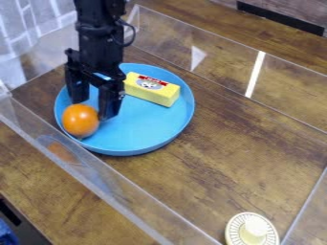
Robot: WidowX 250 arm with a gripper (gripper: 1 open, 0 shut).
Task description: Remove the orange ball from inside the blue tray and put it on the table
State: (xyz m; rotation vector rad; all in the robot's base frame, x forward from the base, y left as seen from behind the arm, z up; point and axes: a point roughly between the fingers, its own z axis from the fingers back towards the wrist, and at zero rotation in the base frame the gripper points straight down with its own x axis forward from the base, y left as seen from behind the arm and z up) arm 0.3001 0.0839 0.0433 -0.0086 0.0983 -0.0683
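Note:
The orange ball point(80, 120) lies in the left part of the round blue tray point(153, 137), near its rim. My black gripper point(94, 102) hangs straight down over the tray just above and behind the ball, its two fingers spread open with nothing between them. One fingertip point(110, 107) stands to the ball's upper right, the other point(76, 93) behind the ball. The tray rests on the dark wood-grain table point(243, 144).
A yellow rectangular block point(152, 91) lies in the tray's far right part. A cream ribbed lid point(253, 231) sits at the table's near right edge. Clear panel walls border the table on the left point(38, 134) and front.

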